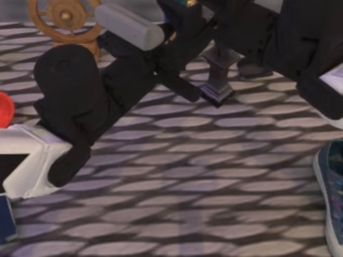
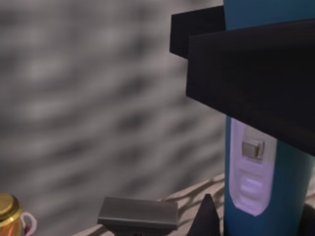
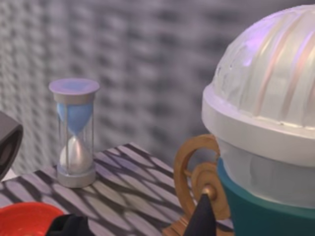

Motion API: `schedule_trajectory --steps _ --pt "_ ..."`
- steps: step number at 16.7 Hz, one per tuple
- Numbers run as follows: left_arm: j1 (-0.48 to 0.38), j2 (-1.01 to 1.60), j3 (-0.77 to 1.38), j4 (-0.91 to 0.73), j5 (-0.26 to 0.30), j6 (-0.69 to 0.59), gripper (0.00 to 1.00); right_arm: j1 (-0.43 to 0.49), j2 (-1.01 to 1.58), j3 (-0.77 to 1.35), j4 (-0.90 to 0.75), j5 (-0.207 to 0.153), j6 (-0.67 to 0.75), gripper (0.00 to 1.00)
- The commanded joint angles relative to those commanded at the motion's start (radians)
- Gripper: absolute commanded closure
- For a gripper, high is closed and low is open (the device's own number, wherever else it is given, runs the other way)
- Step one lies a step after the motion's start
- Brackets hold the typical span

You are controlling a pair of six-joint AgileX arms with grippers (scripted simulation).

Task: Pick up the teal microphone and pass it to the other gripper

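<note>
**Microphone between both sets of jaws, far edge crowded**

Your microphone [image 2: 251,172] is off the table [image 1: 177,182], upright at the far middle where the two arms meet. In the left wrist view its teal handle shows the white switch strip. In the right wrist view the ribbed white head fills the right side of the frame.

The right gripper [image 2: 184,46] has its jaws clamped across the handle above the switch, one black finger in front and one behind. The left gripper [image 2: 258,219] sits lower on the handle with a pointed fingertip on either side. You cannot tell from these views whether those jaws are pressing on it.

For room to move, look to the near half of the table, which is open across the middle. The far edge is tight. The pedestal [image 1: 217,80] stands just below the meeting point, close to the left arm. The wooden wheel [image 1: 67,21] is at the far left, and your left arm lies diagonally across from the near left. A red dish [image 1: 4,110] touches the left edge, and a blue shoe [image 1: 332,198] sits at the right edge, close to the right arm. An hourglass [image 3: 74,132] with blue sand stands near a table edge in the right wrist view. A gold-lidded jar [image 2: 7,216] shows in the left wrist view.

The table is dark with rows of pale oval patches. The wall behind is a blurred grey pattern.
</note>
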Motion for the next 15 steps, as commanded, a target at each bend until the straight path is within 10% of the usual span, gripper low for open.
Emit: schedule_trajectory --steps 4,13,15 --pt "0.0 0.0 0.0 0.0 0.0 0.0 1.0 0.0 0.0 0.0 0.0 0.0 0.0 0.98" --pt "0.0 0.0 0.0 0.0 0.0 0.0 1.0 0.0 0.0 0.0 0.0 0.0 0.0 1.0" --pt "0.0 0.0 0.0 0.0 0.0 0.0 0.85 0.0 0.0 0.0 0.0 0.0 0.0 1.0"
